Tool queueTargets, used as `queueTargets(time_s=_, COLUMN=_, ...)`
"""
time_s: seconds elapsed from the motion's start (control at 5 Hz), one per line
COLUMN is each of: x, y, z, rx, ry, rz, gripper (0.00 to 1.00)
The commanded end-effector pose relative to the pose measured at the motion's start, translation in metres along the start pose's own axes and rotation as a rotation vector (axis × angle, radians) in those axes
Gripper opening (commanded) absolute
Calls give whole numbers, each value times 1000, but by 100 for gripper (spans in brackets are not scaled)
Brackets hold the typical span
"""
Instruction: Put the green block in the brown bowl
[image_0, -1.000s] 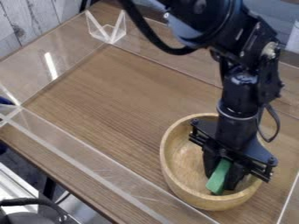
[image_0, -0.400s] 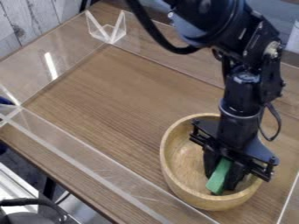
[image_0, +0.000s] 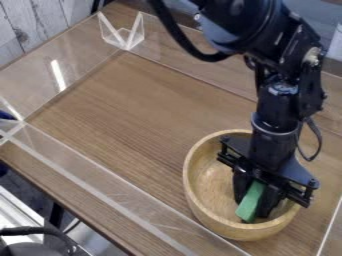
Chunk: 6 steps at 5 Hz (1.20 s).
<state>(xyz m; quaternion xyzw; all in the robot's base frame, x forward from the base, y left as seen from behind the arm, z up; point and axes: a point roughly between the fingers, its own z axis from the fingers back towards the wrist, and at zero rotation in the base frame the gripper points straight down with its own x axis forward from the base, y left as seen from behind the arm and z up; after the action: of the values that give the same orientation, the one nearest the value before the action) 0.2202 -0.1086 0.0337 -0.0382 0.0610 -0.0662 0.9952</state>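
Observation:
The brown bowl (image_0: 203, 194) of light wood sits at the lower right of the table. Standing on end inside it is the green block (image_0: 250, 204), tilted slightly, its lower end near the bowl's floor. My gripper (image_0: 259, 198) points straight down into the bowl with its black fingers on either side of the block, shut on it. The block's upper part is hidden between the fingers.
A clear acrylic wall (image_0: 80, 170) runs along the front and left edges of the wooden table (image_0: 120, 110). A small clear stand (image_0: 123, 32) is at the back left. The black arm (image_0: 254, 40) rises from the bowl toward the top.

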Motion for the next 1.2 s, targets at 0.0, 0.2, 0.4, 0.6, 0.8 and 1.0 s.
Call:
queueTargets(time_s=0.0, x=4, y=0, z=-2, rx=-2, ry=0, rz=9, gripper=0)
queueTargets(time_s=0.2, x=5, y=1, z=-3, rx=-1, ry=5, rz=12, gripper=0)
queueTargets(time_s=0.4, x=5, y=2, z=-4, rx=0, ry=11, rz=15, gripper=0)
queueTargets(time_s=0.6, x=5, y=3, z=-5, rx=0, ry=16, rz=19, gripper=0)
queueTargets(time_s=0.8, x=5, y=4, z=-6, rx=1, ry=22, rz=22, gripper=0)
queueTargets(time_s=1.0, x=4, y=5, z=-7, rx=2, ry=29, rz=27, gripper=0)
